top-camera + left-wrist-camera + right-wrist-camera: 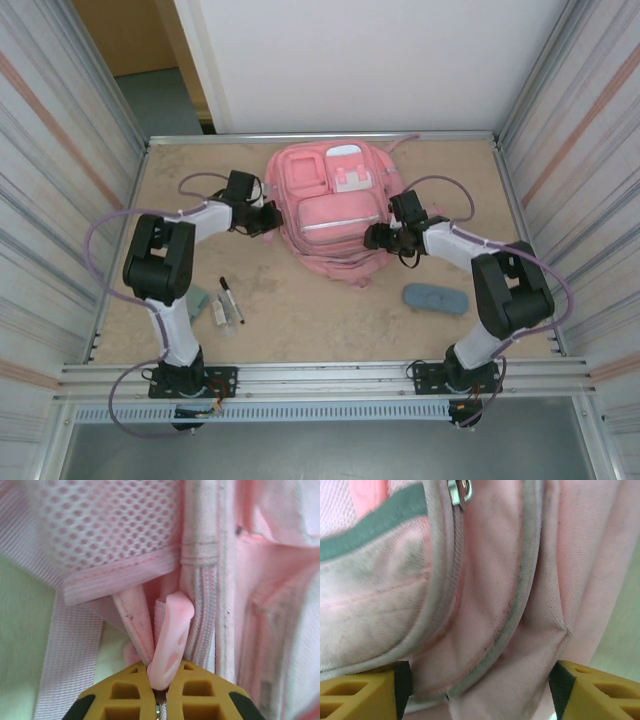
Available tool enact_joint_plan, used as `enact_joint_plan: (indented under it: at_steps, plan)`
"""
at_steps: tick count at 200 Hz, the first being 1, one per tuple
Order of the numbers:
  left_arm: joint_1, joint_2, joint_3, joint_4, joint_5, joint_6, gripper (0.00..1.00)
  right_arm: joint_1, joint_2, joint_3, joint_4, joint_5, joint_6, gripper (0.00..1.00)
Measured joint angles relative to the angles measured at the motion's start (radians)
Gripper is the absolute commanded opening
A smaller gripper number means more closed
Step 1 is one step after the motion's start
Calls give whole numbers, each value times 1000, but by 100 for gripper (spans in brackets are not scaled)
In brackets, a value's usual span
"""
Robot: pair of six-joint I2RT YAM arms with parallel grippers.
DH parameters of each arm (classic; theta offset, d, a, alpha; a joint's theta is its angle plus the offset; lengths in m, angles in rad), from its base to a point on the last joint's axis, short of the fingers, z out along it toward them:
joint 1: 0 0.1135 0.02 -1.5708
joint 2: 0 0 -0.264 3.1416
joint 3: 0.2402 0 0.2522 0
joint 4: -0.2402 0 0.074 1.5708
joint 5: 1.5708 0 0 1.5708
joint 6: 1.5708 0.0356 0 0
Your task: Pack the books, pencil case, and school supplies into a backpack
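**Desk:** What is the bag holding for you?

**Caption:** The pink backpack (330, 210) lies front-up in the upper middle of the overhead frame. Its white and pale-blue pocket patches face the camera. You cannot tell from these views whether any compartment is open or what is inside.

**Desk:** And your tools?

**Caption:** Your left tool (161, 692) is clamped on a pink zip pull (170, 640) at the bag's left side, the tab pinched between the yellow fingers (120, 700). Your right tool (477, 690) stands with its jaws apart at the bag's right side, and a bulge of pink fabric and grey piping sits between them.

**Desk:** Where are the loose items?

**Caption:** The blue-grey pencil case (435, 298) lies at lower right, just beside your right arm and well apart from the bag. The marker pen (231, 298), the grey-green block (198, 297) and the pale stick (218, 312) cluster at lower left by your left arm.

**Desk:** Room to move?

**Caption:** Bare table (320, 320) runs across the lower middle, between the bag and the near rail (320, 375). Ribbed side walls (60, 180) close in the table's left and right edges.
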Motion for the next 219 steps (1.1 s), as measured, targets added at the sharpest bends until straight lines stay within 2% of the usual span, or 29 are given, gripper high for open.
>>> enact_joint_plan:
  at_steps: [32,57,89,96,108,118,138,161,184,219]
  plan:
    - [-56,-155,-135,-2,-42,-51,0,-54,177,212,13,19,-48,70]
    - [-111,-220,-181,-29,-65,-105,0,-96,314,402,58,31,-77,76]
    - [-156,-240,-229,-39,-64,-154,1,-149,305,429,92,40,-94,82]
    - [-158,-244,-238,-40,-64,-164,7,-153,272,397,95,49,-94,83]
    - [-154,-253,-250,-40,-68,-174,34,-149,192,323,93,63,-93,83]
    - [-147,-264,-256,-45,-76,-188,37,-132,106,248,89,74,-93,83]
    - [-140,-290,-260,-45,-107,-208,45,-27,-67,115,79,101,-95,83]
    - [-140,-295,-254,-54,-163,-214,49,188,-180,16,84,135,-89,83]
    - [-148,-281,-241,-63,-220,-217,49,360,-197,-37,82,150,-58,83]
    - [-174,-208,-219,-51,-274,-251,50,505,-166,-72,109,174,-10,83]
